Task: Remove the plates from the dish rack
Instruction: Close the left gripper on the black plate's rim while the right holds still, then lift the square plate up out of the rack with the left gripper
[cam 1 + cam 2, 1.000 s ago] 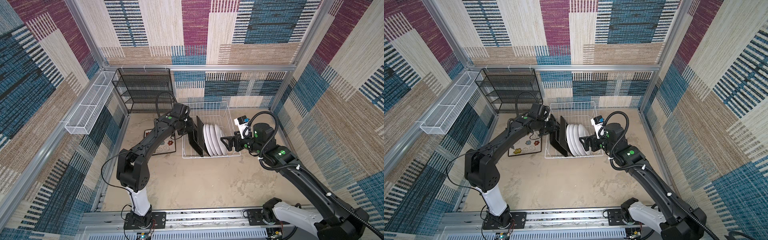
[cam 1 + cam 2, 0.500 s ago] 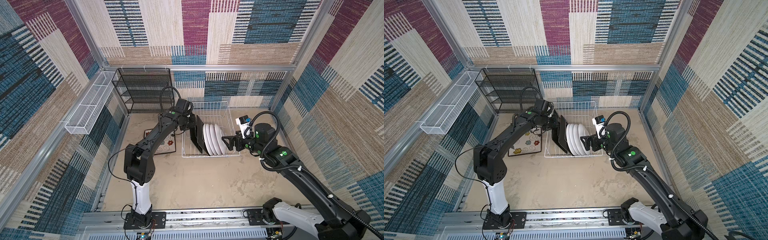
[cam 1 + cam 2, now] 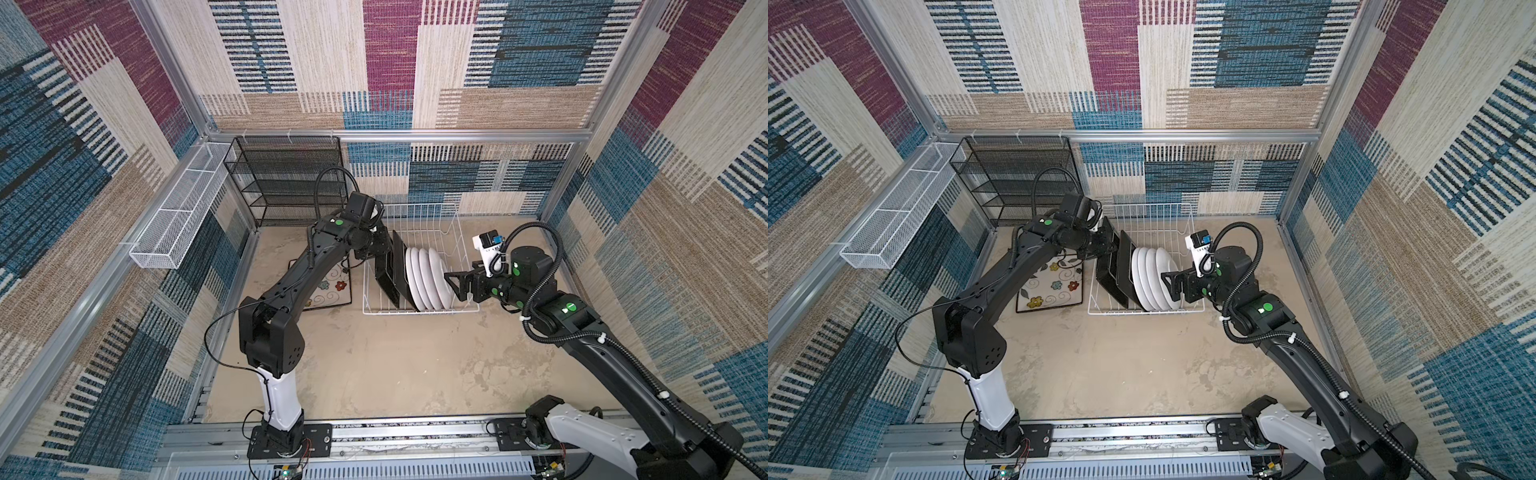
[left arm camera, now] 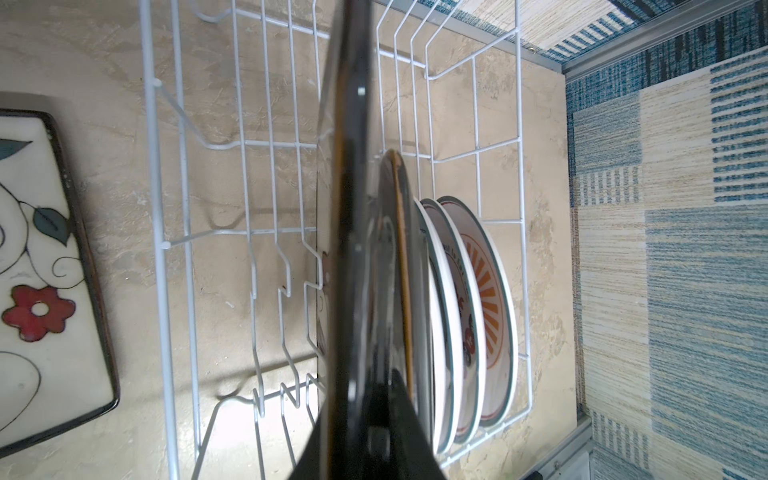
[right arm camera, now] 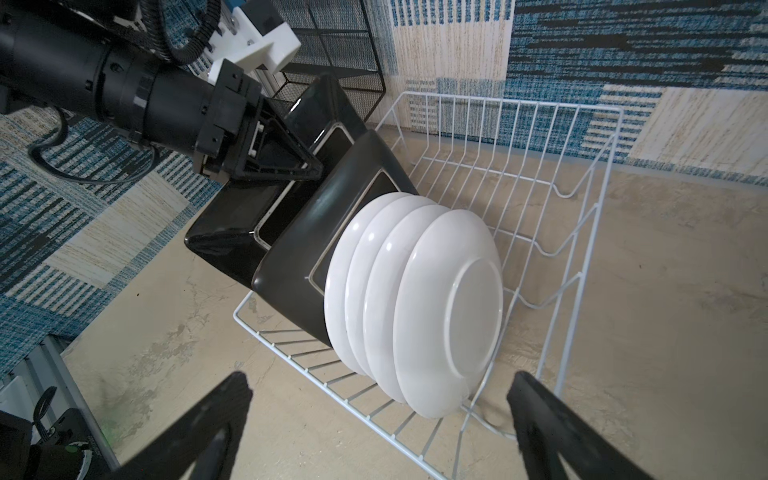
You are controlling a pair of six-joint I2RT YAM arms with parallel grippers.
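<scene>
The left gripper (image 3: 383, 250) was clamped on the top edge of a black-backed square plate (image 3: 384, 277), the leftmost in the dish rack (image 3: 424, 220). That plate leaned left, away from the rest. Whether its lower edge touched the rack's wires could not be made out, since the left wrist view showed it only edge-on. Just right of it stood a second square plate (image 3: 401, 270), and against that a row of four round white plates (image 3: 432, 282), backs turned to the right. The right gripper (image 3: 453, 286) hung just right of the last round plate with its jaws spread wide, holding nothing.

The rack's upright tines rose on the far side of the held plate. A third square plate (image 3: 1054, 282) lay flat and face up on the table just left of the rack, under the left arm. A black mesh shelf unit (image 3: 286, 178) stood at the far left, and a long white mesh basket (image 3: 178, 216) hung on the left rail.

The table (image 3: 395, 365) was mottled beige. Woven panels in blue, magenta and cream, set in aluminium framing, walled the cell.
</scene>
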